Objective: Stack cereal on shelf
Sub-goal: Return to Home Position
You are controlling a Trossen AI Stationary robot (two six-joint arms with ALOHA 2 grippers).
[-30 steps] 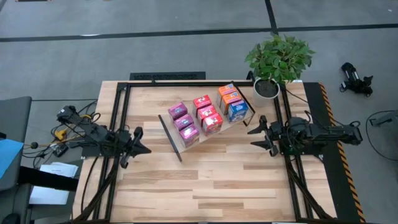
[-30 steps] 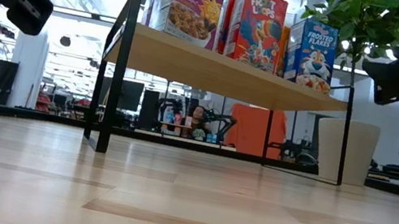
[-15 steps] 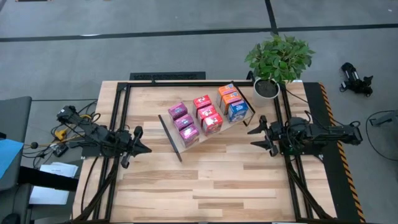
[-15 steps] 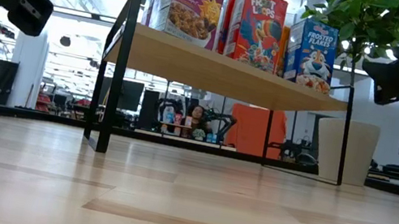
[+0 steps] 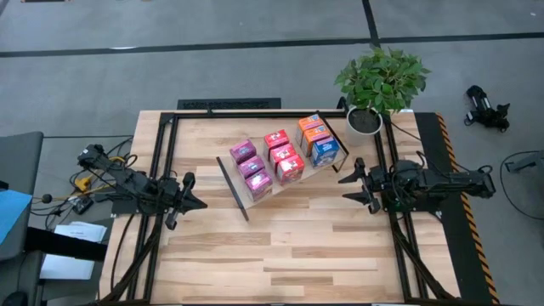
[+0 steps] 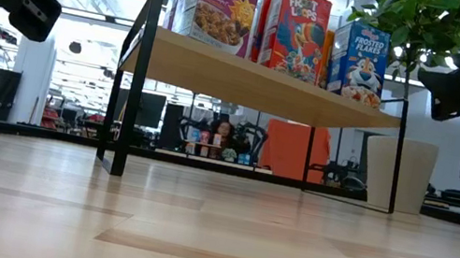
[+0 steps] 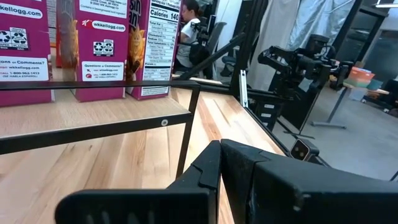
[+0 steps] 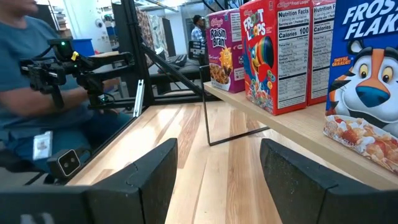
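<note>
Several cereal boxes stand upright in rows on the shelf, a light-wood board on thin black end brackets in the middle of the table. Magenta ones are at its left, red ones in the middle, orange and a blue one at its right. The low view shows their fronts above the board. My left gripper hangs shut above the table's left side, clear of the shelf. Over the right side my right gripper is open with nothing between its fingers.
A potted plant stands at the table's far right corner, just beyond the shelf's right end. Bare slatted tabletop lies between the shelf and the near edge. A person sits beyond the table's left side.
</note>
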